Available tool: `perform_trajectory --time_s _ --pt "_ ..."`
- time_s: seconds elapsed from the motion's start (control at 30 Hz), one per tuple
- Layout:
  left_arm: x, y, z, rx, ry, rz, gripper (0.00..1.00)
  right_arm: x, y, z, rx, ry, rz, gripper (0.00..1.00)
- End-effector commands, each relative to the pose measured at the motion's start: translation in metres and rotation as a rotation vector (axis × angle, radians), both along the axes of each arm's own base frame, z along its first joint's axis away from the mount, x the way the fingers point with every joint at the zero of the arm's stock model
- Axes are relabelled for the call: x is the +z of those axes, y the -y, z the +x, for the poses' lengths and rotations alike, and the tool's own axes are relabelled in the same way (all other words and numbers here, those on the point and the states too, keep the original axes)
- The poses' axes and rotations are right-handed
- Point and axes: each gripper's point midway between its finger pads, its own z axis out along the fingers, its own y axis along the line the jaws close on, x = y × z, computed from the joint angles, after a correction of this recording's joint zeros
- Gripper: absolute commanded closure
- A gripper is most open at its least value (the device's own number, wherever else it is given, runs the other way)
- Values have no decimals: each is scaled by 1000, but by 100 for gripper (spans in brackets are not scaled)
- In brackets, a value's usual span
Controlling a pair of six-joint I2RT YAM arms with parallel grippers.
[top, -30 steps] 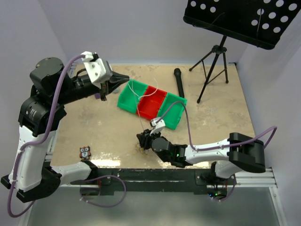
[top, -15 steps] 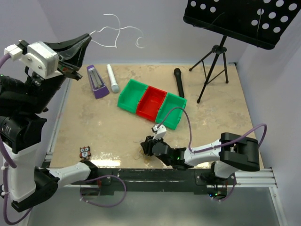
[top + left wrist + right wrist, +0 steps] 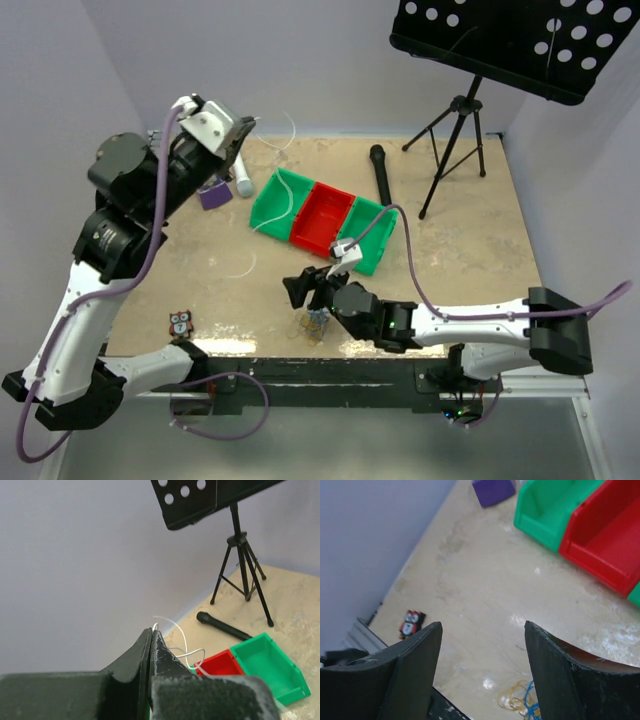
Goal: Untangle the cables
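The left end effector (image 3: 151, 632) is pinched shut on a white cable (image 3: 182, 636), which arcs out of its tips in the air, left of and beyond the row of bins (image 3: 325, 215). The other cables (image 3: 520, 701), a small yellow and blue tangle, lie on the bench (image 3: 200, 270) in front of the bins, near the front edge. The right end effector (image 3: 482, 627) hangs well above them, its fingers wide apart and holding nothing. The bench is mottled beige. A purple block (image 3: 212, 193) and a white microphone (image 3: 242, 180) sit left of the bins, and a black microphone (image 3: 380, 172) lies beyond them. An owl figure (image 3: 180, 322) sits to their front left, and a music stand (image 3: 490, 45) rises to their far right. The walls are pale lilac.
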Motion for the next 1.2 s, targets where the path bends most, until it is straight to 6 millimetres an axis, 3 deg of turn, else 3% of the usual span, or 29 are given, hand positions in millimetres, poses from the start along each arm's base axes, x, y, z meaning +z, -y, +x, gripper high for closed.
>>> perform_trajectory --time_s 0.0,0.07,0.17,0.4,0.53,0.83,1.17 --pt "-1 -5 4 31 22 2 100 48 19 18 -112 47 18 28" --pt "-8 -3 5 26 -1 8 100 51 30 35 -182 29 7 29" --pt "-16 -1 7 21 -20 11 100 39 43 67 -258 -17 -49 30" --pt "-23 -3 3 20 -31 14 100 -17 47 121 -405 -91 -225 31" --pt "-27 -3 3 20 -43 19 100 -36 46 146 -479 -106 -257 31" --pt "-33 -2 -1 3 -60 28 100 -59 56 174 -607 -167 -317 31" --pt "-34 -3 -1 10 -66 14 100 -63 73 176 -705 -209 -350 35"
